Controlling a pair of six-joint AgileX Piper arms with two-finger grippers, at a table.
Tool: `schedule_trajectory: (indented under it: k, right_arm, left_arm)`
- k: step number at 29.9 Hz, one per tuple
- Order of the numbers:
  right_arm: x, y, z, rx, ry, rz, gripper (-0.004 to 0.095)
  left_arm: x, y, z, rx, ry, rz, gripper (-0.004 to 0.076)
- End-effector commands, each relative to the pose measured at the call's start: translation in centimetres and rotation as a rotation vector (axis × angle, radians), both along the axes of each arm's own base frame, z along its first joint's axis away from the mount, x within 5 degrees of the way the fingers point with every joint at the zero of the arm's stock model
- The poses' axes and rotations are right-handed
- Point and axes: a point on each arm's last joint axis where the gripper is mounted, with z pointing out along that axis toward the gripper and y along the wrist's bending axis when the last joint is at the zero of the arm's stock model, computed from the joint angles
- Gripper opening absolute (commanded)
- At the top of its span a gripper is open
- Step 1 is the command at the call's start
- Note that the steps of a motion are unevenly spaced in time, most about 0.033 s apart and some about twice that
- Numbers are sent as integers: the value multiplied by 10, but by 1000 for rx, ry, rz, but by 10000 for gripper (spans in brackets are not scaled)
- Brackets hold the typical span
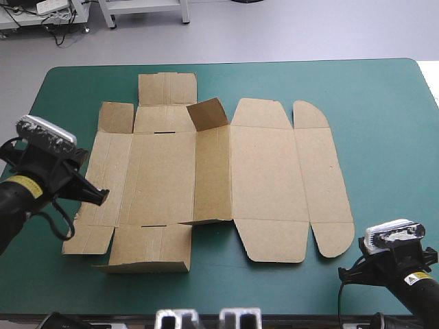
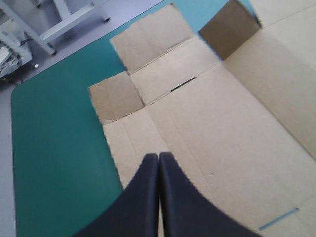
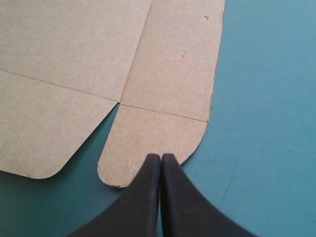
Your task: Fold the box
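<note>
The left tool (image 2: 158,157) is seen with its black fingers pressed together into one point, held over the left side panel of the box (image 1: 260,171). The right tool (image 3: 160,157) is likewise drawn together, its tip placed just at the rounded near-right corner flap (image 3: 148,143). The brown box is laid flat and unfolded across the middle of the teal-green desk (image 1: 384,137), with a small flap (image 1: 208,113) raised near its far edge.
</note>
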Motion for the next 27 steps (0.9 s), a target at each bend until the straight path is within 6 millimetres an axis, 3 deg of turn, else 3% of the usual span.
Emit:
schedule_trajectory:
  k: [1, 7, 13, 16, 20, 24, 27]
  right_arm:
    - [4, -1, 10, 8, -67, -14, -9]
    - [5, -2, 11, 2, -81, -22, -9]
    - [5, -2, 12, 1, -86, -25, -9]
    - [5, -2, 12, 1, -86, -25, -9]
    - [5, -2, 12, 1, -86, -25, -9]
    - [5, -2, 12, 1, -86, -25, -9]
    - [5, -2, 11, -10, -76, -25, -9]
  left_arm:
    - [26, 2, 11, 29, -89, 102, -10]
    - [77, 13, 10, 116, -61, 279, 14]
    - [122, 69, -2, -51, 124, 488, 14]
    - [131, 104, -11, -231, 218, 586, 14]
    - [127, 150, -33, -509, 382, 644, 14]
    - [126, 178, -60, -716, 553, 584, 13]
    - [127, 188, -66, -710, 553, 572, 13]
